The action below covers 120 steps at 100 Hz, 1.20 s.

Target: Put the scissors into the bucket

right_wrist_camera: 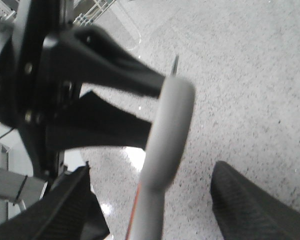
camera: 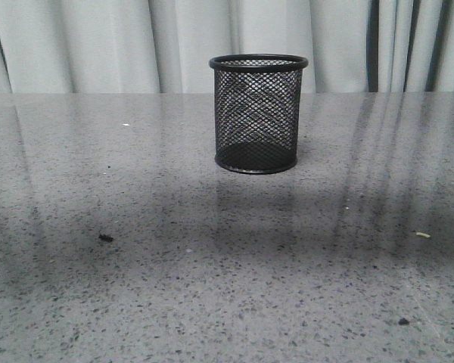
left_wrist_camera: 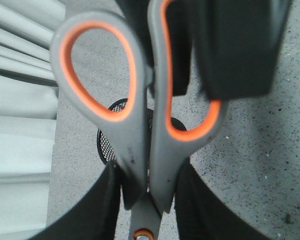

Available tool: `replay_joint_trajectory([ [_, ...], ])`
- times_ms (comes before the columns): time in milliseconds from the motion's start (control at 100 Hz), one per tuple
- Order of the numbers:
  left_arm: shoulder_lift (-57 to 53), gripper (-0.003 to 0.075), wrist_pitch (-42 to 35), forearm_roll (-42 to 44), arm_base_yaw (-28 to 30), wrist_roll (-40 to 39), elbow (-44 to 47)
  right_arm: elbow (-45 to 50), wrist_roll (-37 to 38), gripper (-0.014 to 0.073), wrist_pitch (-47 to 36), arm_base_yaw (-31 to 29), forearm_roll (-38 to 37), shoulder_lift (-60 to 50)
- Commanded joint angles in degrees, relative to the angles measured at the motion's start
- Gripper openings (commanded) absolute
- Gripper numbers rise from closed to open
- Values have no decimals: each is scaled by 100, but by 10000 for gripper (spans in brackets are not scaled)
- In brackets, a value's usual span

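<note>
Closest to your left wrist camera, the left gripper [left_wrist_camera: 149, 200] was clenched on the scissors [left_wrist_camera: 140, 125]: its two dark fingers [left_wrist_camera: 97, 210] pressed against the grey handle shanks just above the pivot screw, with the orange-lined loops standing up toward the lens. Behind the handles you could see part of the bucket [left_wrist_camera: 107, 142], its mesh wall and rim showing between the loops, on the speckled grey table [left_wrist_camera: 270, 160].

In your right wrist view, the right gripper [right_wrist_camera: 155, 210] was spread, its fingers [right_wrist_camera: 245, 205] well apart, with a blurred grey scissor handle [right_wrist_camera: 167, 135] standing between them and the black body of the other arm [right_wrist_camera: 85, 85] holding it. Those fingers did not touch the handle.

From the front camera, the bucket [camera: 258, 113] stood upright near the far middle of the table [camera: 136, 287], with pale curtains [camera: 98, 45] behind it. Neither arm nor the scissors appeared in that view.
</note>
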Motion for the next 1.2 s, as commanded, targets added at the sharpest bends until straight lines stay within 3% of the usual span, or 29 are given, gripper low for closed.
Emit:
replay_joint_trajectory([
  [0, -95, -19, -353, -222, -47, -69, -157, -409, -82, 421, -155, 15, 385, 45],
  [120, -95, -19, -302, -222, -47, -69, -157, -622, -82, 242, -22, 15, 473, 149],
  [240, -95, -19, -302, -222, -47, -69, -157, -646, -82, -73, 187, 15, 473, 248],
  [430, -152, 0, -302, -511, -47, -69, -157, -646, -91, -66, 394, 15, 346, 368],
  [500, -236, 78, -395, -803, -47, -69, -168, -704, -91, -66, 394, 2, 107, 368],
  [620, -458, 303, -601, -1350, -47, -69, -186, -949, -67, -64, 555, -97, -222, 377],
  [710, -721, 372, -776, -1869, -47, -69, -186, -1240, 175, -64, 716, -249, -521, 377],
  [850, -1254, 305, -765, -2368, -47, -78, -186, -1894, 714, -64, 1269, -554, -1474, 390],
  [920, -1573, 200, -768, -2378, -47, -559, -186, -2288, 1017, -64, 1632, -731, -1998, 403],
  [1020, -2002, -22, -719, -2125, -47, -1399, -186, -2908, 1488, -64, 2256, -965, -2858, 452],
  [1150, -2511, -20, -526, -1456, -47, -2527, -130, -3772, 2057, -64, 3464, -1087, -3961, 815],
  [1190, -2642, -20, -414, -1158, -47, -2849, -116, -3914, 2296, -64, 3460, -1087, -4326, 932],
])
